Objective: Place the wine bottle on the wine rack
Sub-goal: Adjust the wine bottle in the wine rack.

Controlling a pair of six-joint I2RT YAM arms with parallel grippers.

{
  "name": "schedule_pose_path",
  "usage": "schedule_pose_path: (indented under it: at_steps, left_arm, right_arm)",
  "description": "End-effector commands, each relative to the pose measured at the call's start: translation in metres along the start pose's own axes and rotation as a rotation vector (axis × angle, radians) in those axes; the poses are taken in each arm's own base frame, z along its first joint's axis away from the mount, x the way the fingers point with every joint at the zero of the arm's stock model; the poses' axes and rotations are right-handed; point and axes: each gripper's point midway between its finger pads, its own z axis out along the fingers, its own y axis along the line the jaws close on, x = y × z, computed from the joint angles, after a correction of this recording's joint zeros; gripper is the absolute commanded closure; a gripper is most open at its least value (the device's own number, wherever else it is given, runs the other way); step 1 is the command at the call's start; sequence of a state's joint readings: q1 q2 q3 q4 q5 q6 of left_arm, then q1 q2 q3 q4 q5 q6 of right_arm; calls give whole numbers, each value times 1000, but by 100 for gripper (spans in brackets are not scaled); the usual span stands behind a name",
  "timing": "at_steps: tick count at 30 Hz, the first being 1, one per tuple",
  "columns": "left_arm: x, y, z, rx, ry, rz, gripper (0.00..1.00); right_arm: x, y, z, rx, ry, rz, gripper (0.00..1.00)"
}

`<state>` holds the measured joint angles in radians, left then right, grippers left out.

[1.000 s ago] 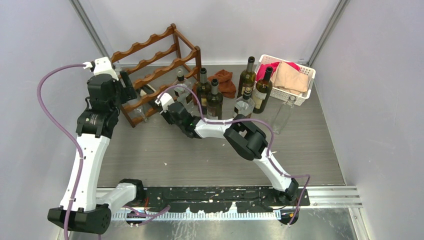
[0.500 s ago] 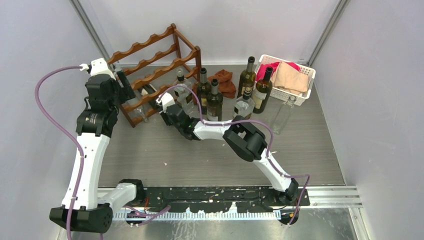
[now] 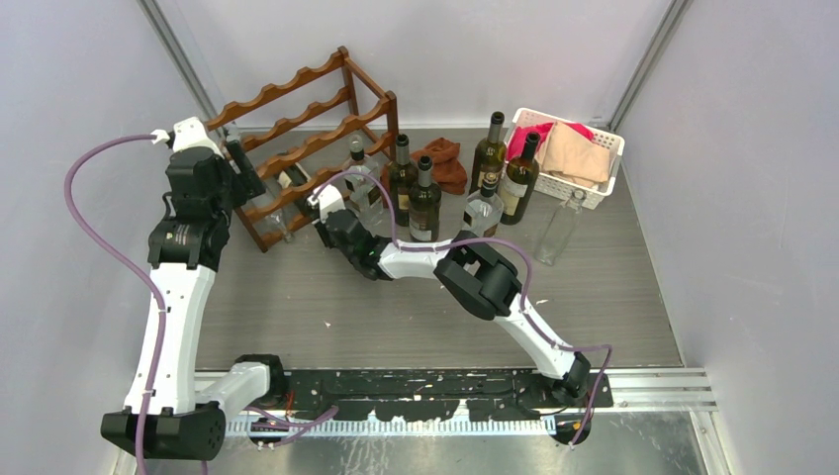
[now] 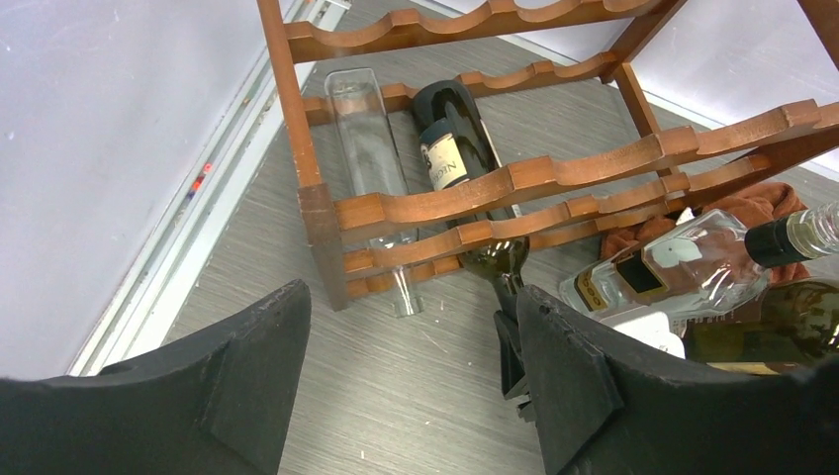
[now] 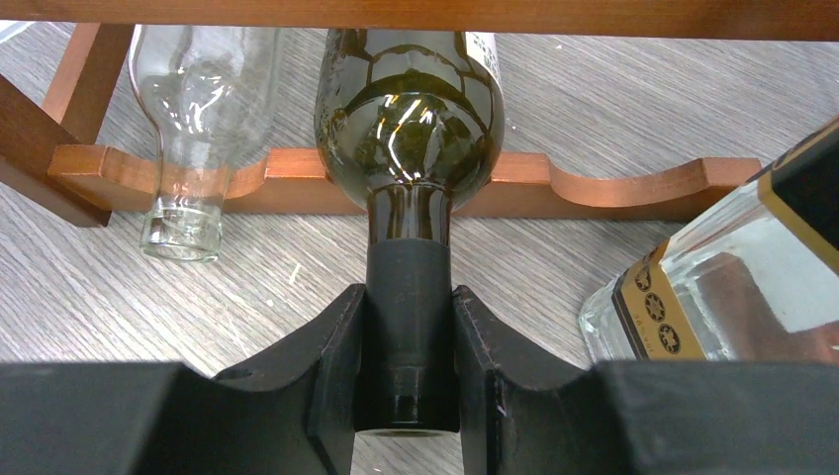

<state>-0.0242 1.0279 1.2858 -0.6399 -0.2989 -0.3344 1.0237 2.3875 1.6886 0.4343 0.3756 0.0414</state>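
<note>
The wine rack [image 3: 297,129] is dark reddish-brown wood with wavy rails, at the back left; it also shows in the left wrist view [image 4: 514,178]. A dark green wine bottle [image 5: 411,109] lies on its bottom tier, neck sticking out toward the front, also seen in the left wrist view [image 4: 455,148]. My right gripper [image 5: 408,317] is shut on that bottle's capped neck, low at the rack's front [image 3: 317,205]. My left gripper [image 4: 408,302] is open and empty, held above the rack's left end [image 3: 242,168].
A clear empty bottle [image 4: 366,148] lies on the bottom tier beside the wine bottle. A clear gold-labelled bottle [image 5: 712,287] is close on the right. Several upright bottles [image 3: 425,198] stand mid-back, with a brown cloth [image 3: 445,163], a white basket [image 3: 605,148] and a clear bottle [image 3: 557,230].
My left arm has drifted a little to the left and back from the rack. My right arm has shifted slightly left, still holding the bottle's neck.
</note>
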Motion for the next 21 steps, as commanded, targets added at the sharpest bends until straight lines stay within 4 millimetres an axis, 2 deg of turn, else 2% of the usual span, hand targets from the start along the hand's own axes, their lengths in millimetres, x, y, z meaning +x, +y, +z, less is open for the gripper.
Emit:
schedule_pose_path:
  at_steps: [1,21]
  left_arm:
    - [-8,-2,-4,23,-29,-34,25]
    - [2,-5,-2,39,2,-48,26]
  right_arm:
    - [0,4,5,2,-16,25,99]
    - [38,6,16,2,57,84,99]
